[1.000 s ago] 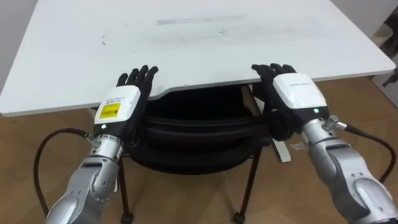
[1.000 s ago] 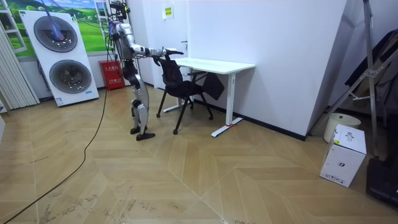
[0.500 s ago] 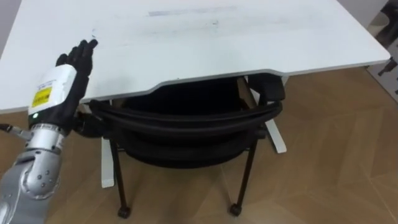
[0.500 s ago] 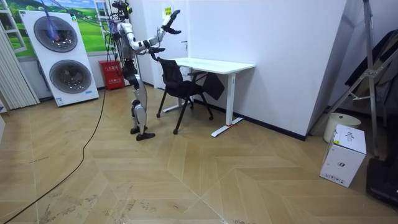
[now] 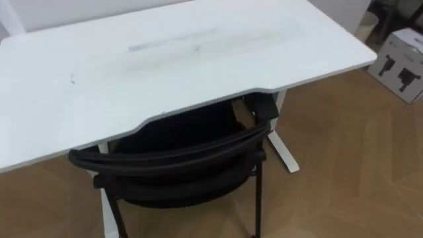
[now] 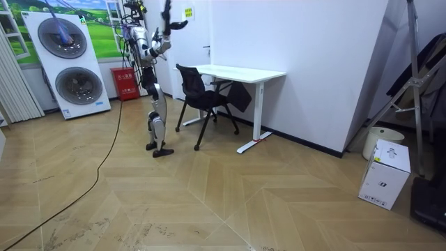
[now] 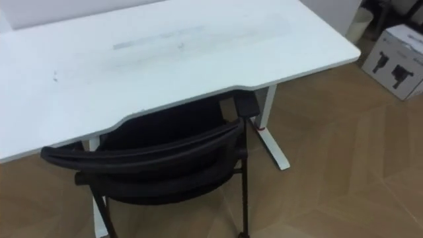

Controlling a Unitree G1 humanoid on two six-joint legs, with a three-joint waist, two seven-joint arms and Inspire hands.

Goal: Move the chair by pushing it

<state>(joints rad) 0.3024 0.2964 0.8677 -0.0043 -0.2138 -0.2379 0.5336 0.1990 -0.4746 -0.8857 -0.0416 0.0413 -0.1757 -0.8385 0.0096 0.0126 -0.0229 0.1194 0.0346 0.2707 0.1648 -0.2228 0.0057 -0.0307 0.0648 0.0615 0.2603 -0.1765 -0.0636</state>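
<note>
So the chair (image 5: pixel 168 158) is black, and its seat is shoved in under the near edge of the white table (image 5: pixel 165 59), right where that edge has a curved cut-out. The backrest sits just outside the near edge. The front of the seat is hidden under the tabletop, and the legs get cut off at the bottom of the eye views, so you can't see the feet there. In the room view the chair is at the end of the table on the room view's left, with the robot standing a step behind it, upright.

The robot's hands (image 6: pixel 177 24) are raised up around head height, well apart from the chair and touching nothing. They're way too small to read in detail, but the fingers are released, not clenched.

A cardboard box (image 5: pixel 400 56) sits on the wood floor (image 5: pixel 344 172) past the table's far right corner.
</note>
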